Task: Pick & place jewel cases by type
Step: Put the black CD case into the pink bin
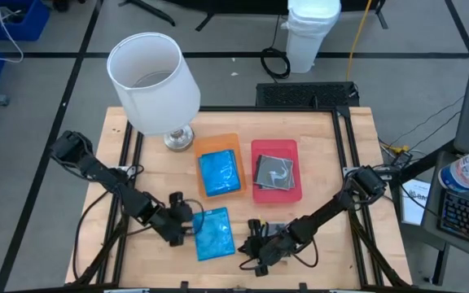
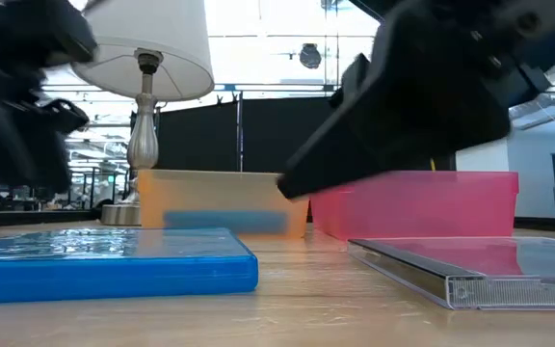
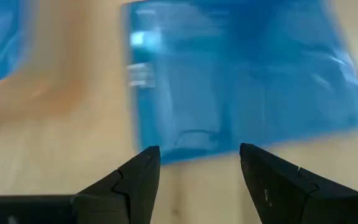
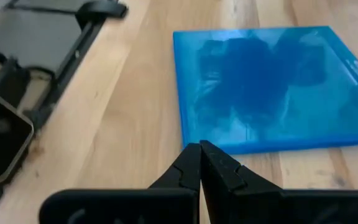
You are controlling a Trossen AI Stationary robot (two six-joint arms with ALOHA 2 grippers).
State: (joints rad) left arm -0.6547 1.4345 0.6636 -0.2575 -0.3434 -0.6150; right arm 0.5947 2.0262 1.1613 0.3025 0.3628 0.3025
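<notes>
A blue case (image 1: 212, 233) is lying flat on the wooden table (image 1: 324, 163), in front of the orange tray (image 1: 218, 145), which is taken as the reference spot here. Inside that orange tray another blue case (image 1: 220, 173) can be seen. Right beside the orange tray, the red tray (image 1: 276, 192) is loaded with a clear dark-backed case (image 1: 275, 171).

The left gripper (image 1: 187, 225) is moving near the loose blue case's left edge, fingers (image 3: 135, 180) spread apart with nothing between them, the case edge just ahead of the tips. The right gripper (image 1: 247, 242) is held low over the table on the other side of that same case, jaws pressed together on nothing. A clear case (image 2: 475, 265) is seen lying flat in front of the red tray in the low view. A white-shaded lamp (image 1: 155, 81) stands behind the orange tray.
</notes>
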